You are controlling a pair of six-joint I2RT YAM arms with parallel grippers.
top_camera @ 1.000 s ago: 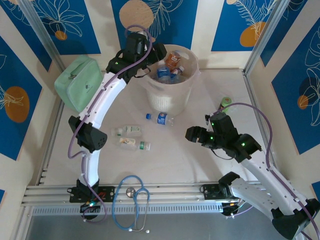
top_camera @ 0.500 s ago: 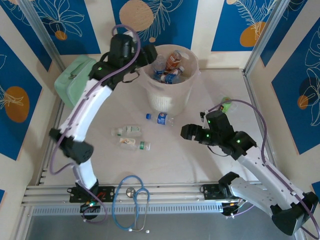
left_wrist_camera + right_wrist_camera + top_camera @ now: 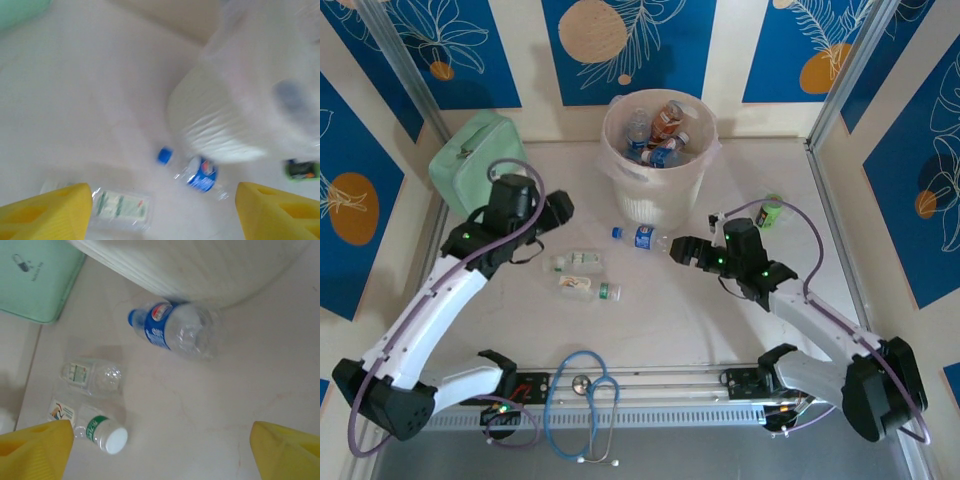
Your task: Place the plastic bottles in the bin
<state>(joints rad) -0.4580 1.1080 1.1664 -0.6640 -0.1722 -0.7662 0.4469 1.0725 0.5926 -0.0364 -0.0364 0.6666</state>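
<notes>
Left hand [image 3: 556,207] is held over the surface [image 3: 670,310] between the pouch [image 3: 470,165] and the bin [image 3: 660,195], fingers part open, nothing gripped. In the left wrist view the left hand [image 3: 162,212] is seen with both yellow fingers [image 3: 45,210] part open; that view is blurred.

Right hand [image 3: 682,250] is low over the surface, just right of the blue-label bottle [image 3: 642,237], pointed at its base end, not around it. Right hand [image 3: 160,450] is spread wide and empty.

Bin stands upright at the far middle of the surface, liner folded over the rim. Several bottles [image 3: 655,135] are piled inside it.

Four bottles are seen outside the bin:
- blue-label bottle [image 3: 172,331], lying on its side just in front of the bin wall [image 3: 200,270], blue cap to the left; also seen at [image 3: 197,172] beside the bin [image 3: 215,125].
- clear bottle [image 3: 575,261], lying flat, left of centre; [image 3: 92,376], [image 3: 120,207].
- green-band bottle [image 3: 588,289], lying just nearer than the clear bottle, white cap to the right; [image 3: 100,430].
- green bottle [image 3: 771,211], right of the bin, near the right arm's cable; [image 3: 301,169].

Stethoscope [image 3: 582,400] lies at the near edge between the arm bases. Pouch [image 3: 35,280] is seen at the far left.
</notes>
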